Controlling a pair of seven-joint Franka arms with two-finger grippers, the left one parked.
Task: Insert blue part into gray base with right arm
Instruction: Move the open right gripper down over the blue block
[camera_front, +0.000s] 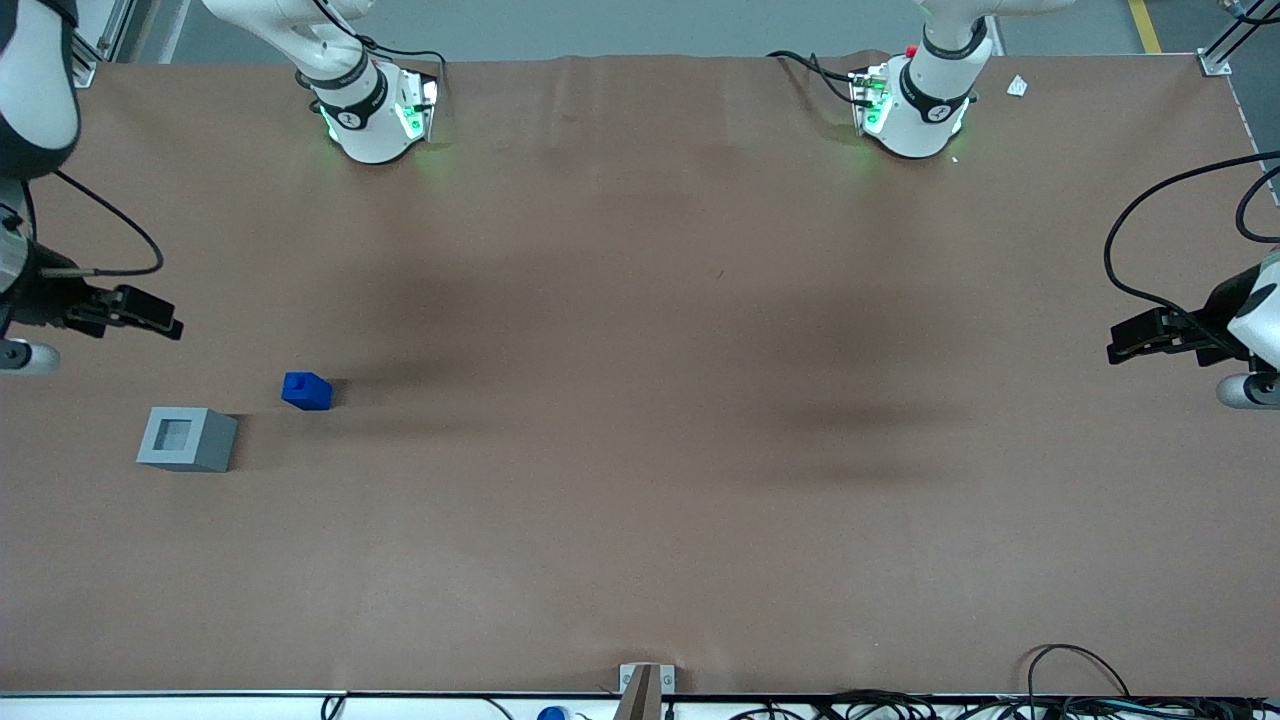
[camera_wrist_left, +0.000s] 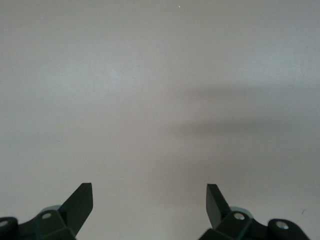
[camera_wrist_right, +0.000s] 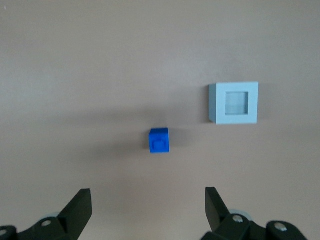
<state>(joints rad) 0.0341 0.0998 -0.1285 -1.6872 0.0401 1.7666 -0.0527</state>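
The table (camera_front: 640, 420) is covered by a brown sheet and carries two loose items, both toward the working arm's end. The right arm (camera_front: 35, 90) reaches in at that end of the table, with a thin black cable (camera_front: 120, 225) looping from its wrist. Its gripper (camera_front: 150, 312) hangs above the surface, clear of both items, with the fingers (camera_wrist_right: 80, 205) spread wide apart and nothing held between them. The gray base (camera_front: 187, 439) sits flat on the sheet, nearer to the front camera than the gripper, its square hole facing upward and unfilled. The blue part (camera_front: 307, 390) lies on the sheet near the base but apart from it, slightly farther from the front camera and more toward the table's middle. In the right wrist view the blue part (camera_wrist_right: 159, 140) and the gray base (camera_wrist_right: 234, 102) both show ahead of the open fingertips, separated by bare sheet, with the blue part the closer of the two to the gripper (camera_wrist_right: 148, 202). Neither item touches the gripper.
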